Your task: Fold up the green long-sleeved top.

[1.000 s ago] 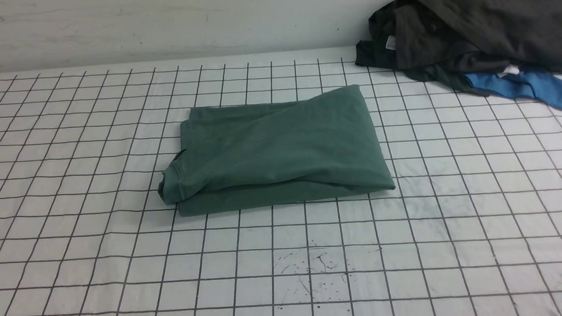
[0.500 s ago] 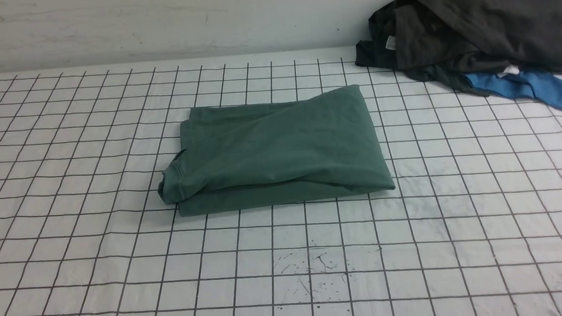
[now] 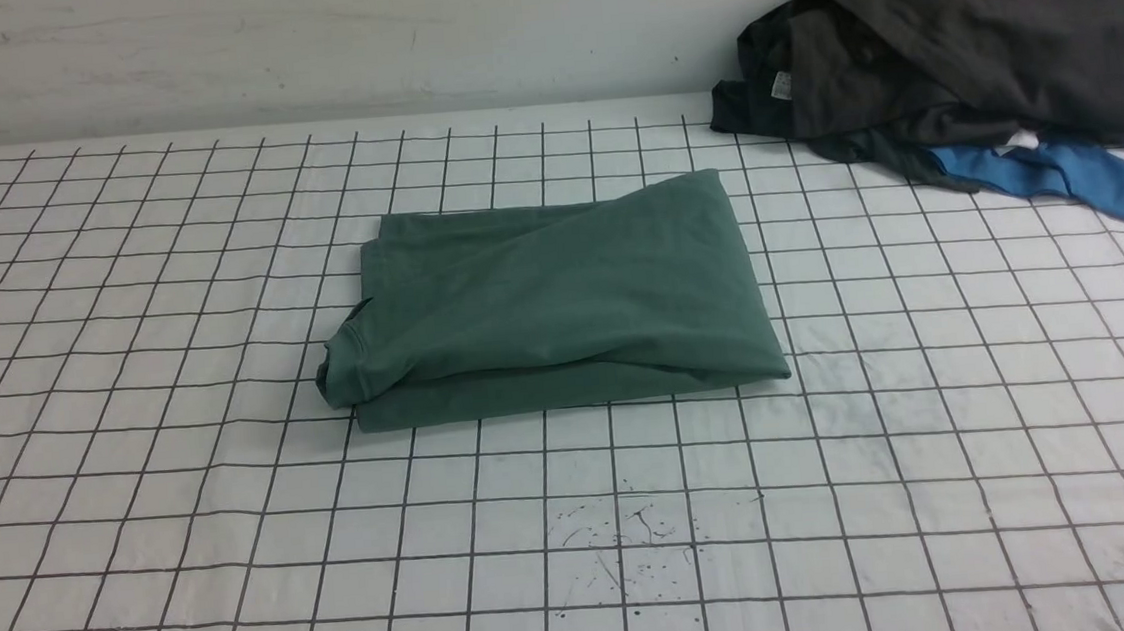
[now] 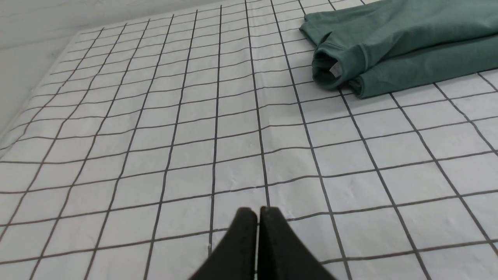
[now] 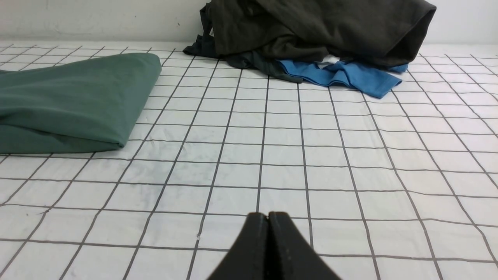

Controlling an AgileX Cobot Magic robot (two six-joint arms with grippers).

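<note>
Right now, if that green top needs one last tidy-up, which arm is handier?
Probably left: the untidy collar end of the green long-sleeved top lies on its side. Both grippers, left and right, are shut and clear.

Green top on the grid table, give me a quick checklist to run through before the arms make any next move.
1. Green long-sleeved top folded into a compact rectangle: ok.
2. Collar end tucked flat: not ok, it bulges open at the robot's left edge.
3. Left end effector shut and empty, apart from the top: ok.
4. Right end effector shut and empty, apart from the top: ok.
5. Dark garment heap and blue garment apart from the top: ok.
6. Sleeves tucked inside the fold: cannot tell.
</note>
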